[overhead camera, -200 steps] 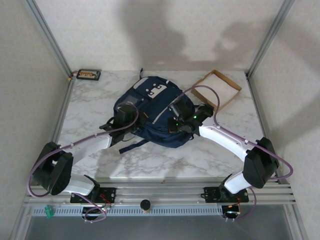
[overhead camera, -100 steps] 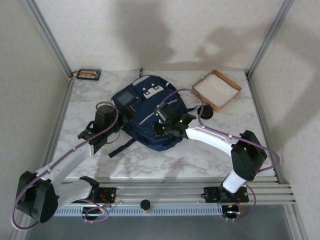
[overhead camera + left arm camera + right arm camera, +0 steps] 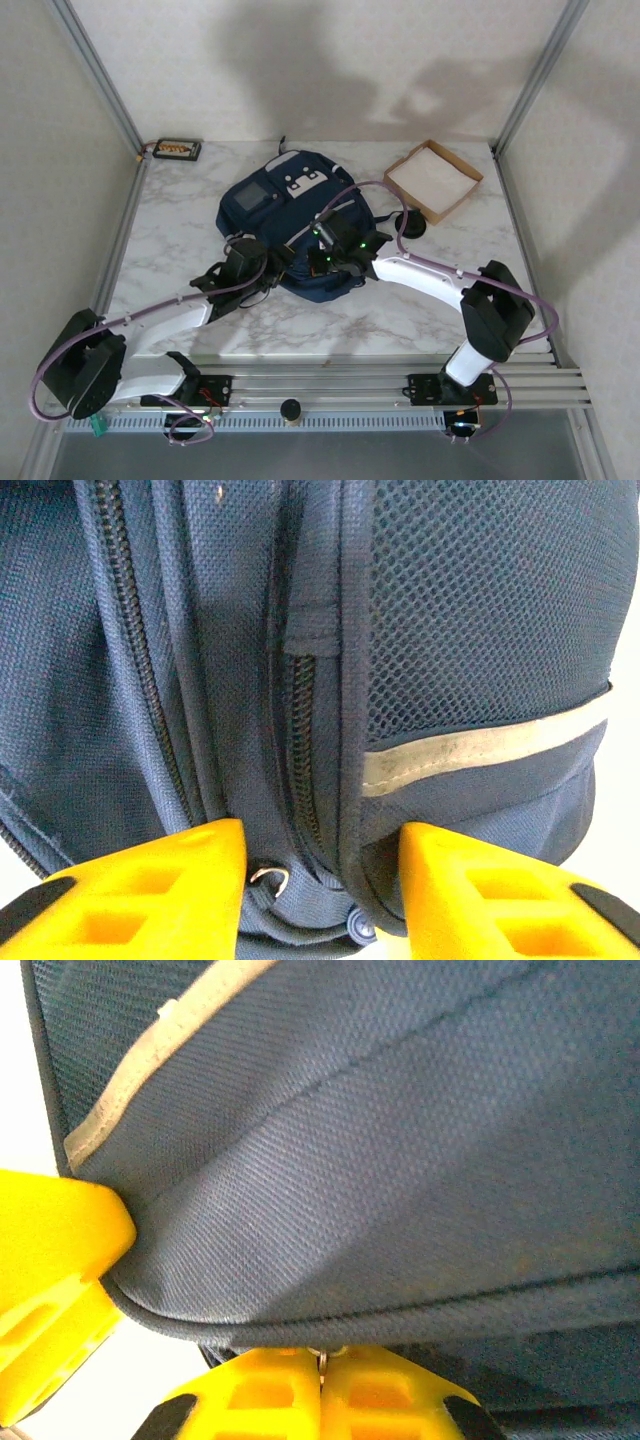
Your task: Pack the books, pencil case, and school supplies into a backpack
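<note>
The backpack (image 3: 285,205) lies flat in the middle of the marble counter (image 3: 420,300), front side up, with both arms reaching in at its near edge. A shallow cardboard tray (image 3: 433,180) sits well apart at the far right.

The left fingers (image 3: 150,890) stand apart, straddling a zipper track (image 3: 305,740) that runs beside the mesh side pocket (image 3: 490,600) and the pale stripe (image 3: 480,750). A small metal ring (image 3: 268,877) shows between them, and they are not clamped on anything. The right fingers (image 3: 270,1400) are pressed together under a piped seam, apparently pinching a small metal zipper pull (image 3: 325,1357) at their tips.

The bag is soft woven fabric, and it looks slack and light. It will likely fold, bunch and slide on the smooth counter rather than resist a pull. Tugging a zipper with one arm alone would probably drag the whole bag along. A better plan is to hold the fabric or seam close to the zipper with one set of fingers while the other draws the pull along the track. The piping and the stitched seams look like the firmest places to grip. The mesh is thin and could snag or stretch. The pull is tiny and smooth, so it may slip out of a pinch. Whether the books are already inside cannot be told.
</note>
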